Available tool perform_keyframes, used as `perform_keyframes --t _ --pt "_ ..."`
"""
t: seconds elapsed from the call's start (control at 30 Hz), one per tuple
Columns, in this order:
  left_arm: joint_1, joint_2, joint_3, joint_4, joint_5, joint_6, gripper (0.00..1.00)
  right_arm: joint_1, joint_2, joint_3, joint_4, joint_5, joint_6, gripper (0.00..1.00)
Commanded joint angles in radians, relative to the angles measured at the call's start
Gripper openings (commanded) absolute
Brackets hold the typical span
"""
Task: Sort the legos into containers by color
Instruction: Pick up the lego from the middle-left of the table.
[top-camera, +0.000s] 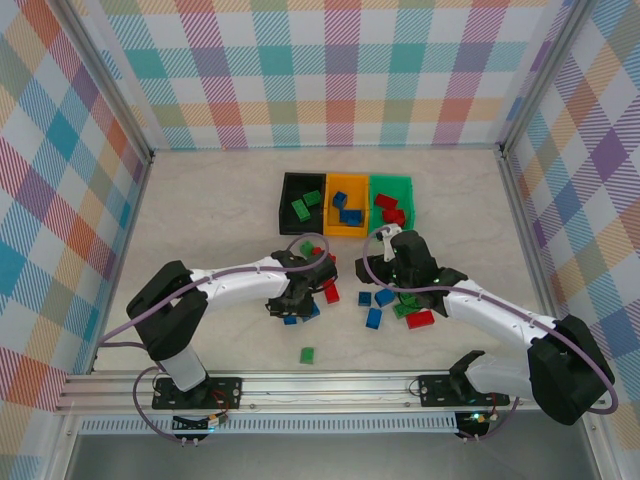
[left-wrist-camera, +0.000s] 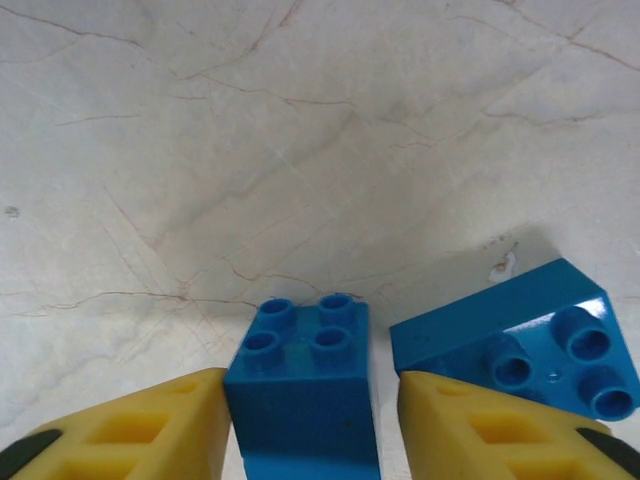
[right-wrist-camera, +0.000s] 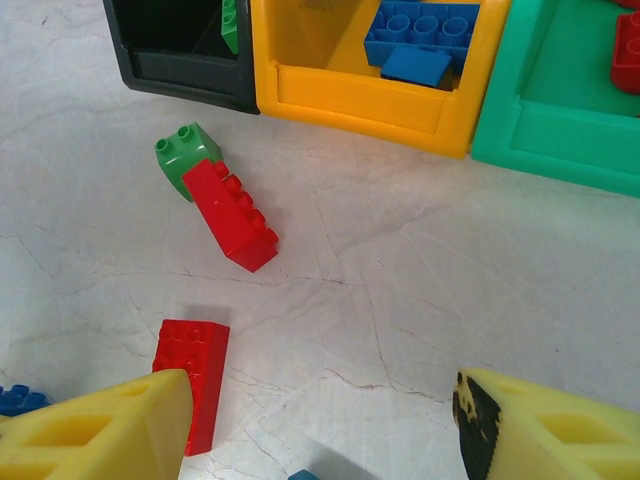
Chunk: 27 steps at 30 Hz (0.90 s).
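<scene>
Blue lego (left-wrist-camera: 300, 400) sits inside left pincer (left-wrist-camera: 310, 380), jaws narrowly clear — right pincer (right-wrist-camera: 322, 380) partly open.

L fingers (left-wrist-camera: 130, 430): 2nd blue brick (left-wrist-camera: 530, 345) tight beside one; table (left-wrist-camera: 300, 150) ahead free.

Bins (top-camera: 347, 232): three, joined in a row, namely one black bin (top-camera: 300, 229), one orange bin (top-camera: 329, 205), one green bin (top-camera: 390, 180). Binned bricks: two green bricks (top-camera: 300, 210) in the black, three blue bricks (top-camera: 351, 217) in the orange, two red bricks (top-camera: 386, 201) in the green. Loose bricks on the table (top-camera: 220, 220), where the arms (top-camera: 230, 278) leave them countable: five blue, three red, four green. Arms: two.
</scene>
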Motion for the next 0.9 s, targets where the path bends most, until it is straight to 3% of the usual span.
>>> perform_keyframes --t 0.0,0.2,0.43,0.7,0.87 --pt "0.011 0.033 -0.050 0.043 0.004 -0.018 0.41 0.002 -0.021 0.001 0.002 0.002 0.006 0.70" --pt "0.011 0.008 -0.050 0.037 -0.005 -0.022 0.32 0.002 -0.026 -0.001 0.003 0.001 0.006 0.70" --pt "0.011 -0.078 0.013 -0.006 -0.049 -0.008 0.30 0.002 -0.030 -0.003 0.004 0.005 0.008 0.70" --pt "0.021 -0.098 0.266 -0.082 -0.146 0.084 0.30 0.000 -0.056 -0.015 0.009 0.020 0.019 0.70" --pt "0.093 -0.023 0.440 -0.001 -0.109 0.159 0.30 -0.018 -0.072 -0.031 0.010 0.040 0.039 0.70"
